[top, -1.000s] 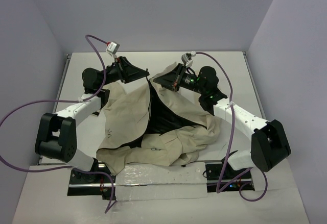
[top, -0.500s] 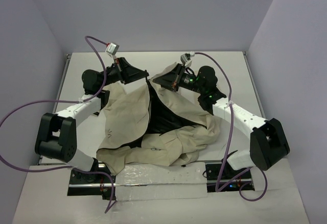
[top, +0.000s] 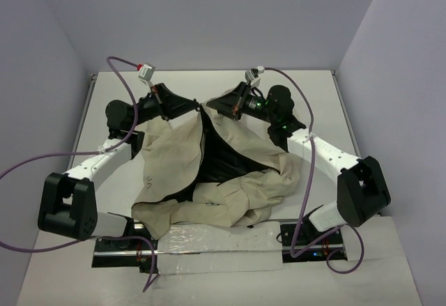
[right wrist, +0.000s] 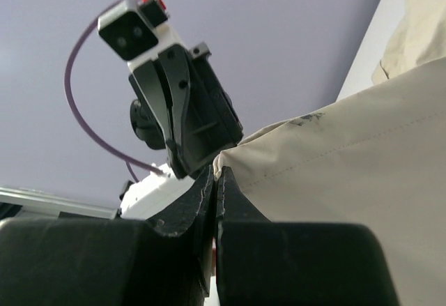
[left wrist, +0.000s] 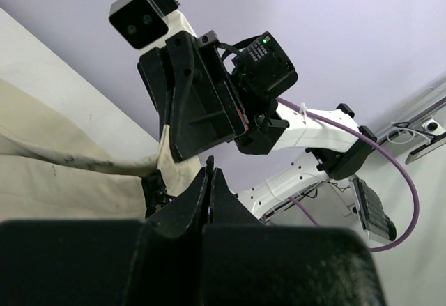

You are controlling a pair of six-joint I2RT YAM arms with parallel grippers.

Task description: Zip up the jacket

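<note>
Arm bases: left arm (top: pixel 104 156) and right arm (top: pixel 327 156) rise from the near edge, one on each side of the jacket, and both reach to its far end
Bench: white bench (top: pixel 334 97), carrying the jacket in its middle
Jacket: cream jacket (top: pixel 174 159) lying open between the two arms, with its bulk toward the near edge
Sleeves: crumpled cream folds (top: pixel 223 205) bunched across the near end of the jacket
Star mark: small mark (top: pixel 150 179) on the left panel, toward its near left side
Lining: black lining (top: pixel 223 156) showing in the gap between the left and right panels
Zipper line: dark edge (top: pixel 203 139) running near to far along the inner side of the left panel
Left jaws: pressed fully together at the far tip of the left panel, just beside the right jaws; whether any cloth or zipper part is nipped between them cannot be told
Right jaws: closed on the cream edge of the jacket (right wrist: pixel 348 166) at the far end of the right panel; the left wrist view shows a strip of that cloth (left wrist: pixel 63 180) leading to their tip
Cables: purple cable (top: pixel 42 163) looping out to the left of the left arm
Wall: lilac wall (top: pixel 223 20) behind the far edge of the bench
</note>
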